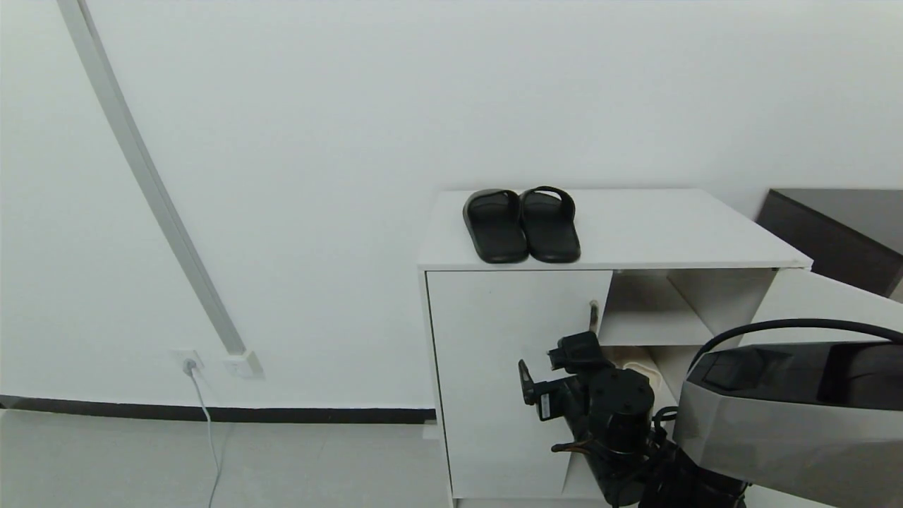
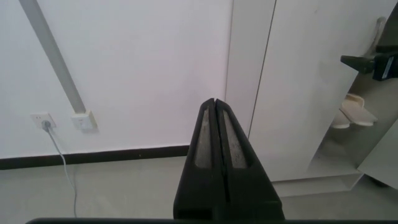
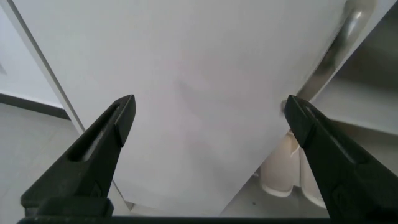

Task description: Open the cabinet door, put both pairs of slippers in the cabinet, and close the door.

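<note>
Head view: the white cabinet [image 1: 670, 226] stands against the wall with its right door [image 1: 825, 303] swung open and its left door [image 1: 515, 367] shut. A pair of black slippers [image 1: 522, 224] sits side by side on the cabinet's top, toward its left end. A pair of beige slippers [image 2: 354, 111] lies low inside the cabinet, behind the open side. The right gripper [image 1: 547, 367] hangs just in front of the cabinet's closed left door, near that door's metal handle [image 3: 341, 37]. Its fingers [image 3: 102, 149] are spread wide with nothing between them. The left gripper [image 2: 214, 109] is out in front of the cabinet and to its left, with its fingers pressed together, holding nothing.
</note>
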Available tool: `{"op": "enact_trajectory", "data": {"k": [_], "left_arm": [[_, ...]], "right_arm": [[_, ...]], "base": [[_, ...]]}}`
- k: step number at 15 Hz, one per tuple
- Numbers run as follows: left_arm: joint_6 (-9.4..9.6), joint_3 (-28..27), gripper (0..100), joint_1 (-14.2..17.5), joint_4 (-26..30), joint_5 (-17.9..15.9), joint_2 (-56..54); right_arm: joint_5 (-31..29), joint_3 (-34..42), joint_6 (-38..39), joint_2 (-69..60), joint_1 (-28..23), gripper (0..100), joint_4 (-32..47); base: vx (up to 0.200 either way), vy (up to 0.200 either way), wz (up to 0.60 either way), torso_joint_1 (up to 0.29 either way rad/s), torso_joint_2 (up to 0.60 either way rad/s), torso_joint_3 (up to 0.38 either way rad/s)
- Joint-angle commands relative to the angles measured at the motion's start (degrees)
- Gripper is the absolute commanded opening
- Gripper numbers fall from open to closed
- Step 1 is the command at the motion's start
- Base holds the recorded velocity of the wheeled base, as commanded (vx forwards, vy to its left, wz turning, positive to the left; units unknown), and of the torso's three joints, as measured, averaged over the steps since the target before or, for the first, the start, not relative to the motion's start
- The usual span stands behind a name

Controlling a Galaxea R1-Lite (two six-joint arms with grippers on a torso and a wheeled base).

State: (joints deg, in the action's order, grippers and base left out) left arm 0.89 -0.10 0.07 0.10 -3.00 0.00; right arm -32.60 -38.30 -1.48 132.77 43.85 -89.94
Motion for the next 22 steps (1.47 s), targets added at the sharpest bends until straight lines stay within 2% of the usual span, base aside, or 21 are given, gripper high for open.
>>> {"op": "enact_trajectory", "data": {"k": [1, 14, 19, 22], "left_arm": [[-0.01, 0.01, 0, 0.01, -0.01, 0.01, 0.09], [-0.01, 0.01, 0, 0.01, -0.01, 0.01, 0.09], [0.08, 0.01, 0, 0.01, -0.01, 0.01, 0.09], [0.08, 0.01, 0, 0.01, -0.01, 0.10, 0.09]], "right_arm": [[-0.01, -0.02, -0.02, 0.04, 0.10, 100, -0.06], [0.43, -0.11, 0.51, 0.47, -1.05, 100, -0.06], [1.04, -1.42, -1.07, -3.30, -1.31, 100, 0.21], [1.13, -8.37, -0.72, -8.93, -1.40, 100, 13.57]], "base": [[0.000, 0.000, 0.00, 0.212, -0.53, -0.325], [0.000, 0.000, 0.00, 0.235, -0.54, -0.311], [0.000, 0.000, 0.00, 0.015, -0.03, -0.015], [0.000, 0.000, 0.00, 0.000, 0.00, 0.000]]}}
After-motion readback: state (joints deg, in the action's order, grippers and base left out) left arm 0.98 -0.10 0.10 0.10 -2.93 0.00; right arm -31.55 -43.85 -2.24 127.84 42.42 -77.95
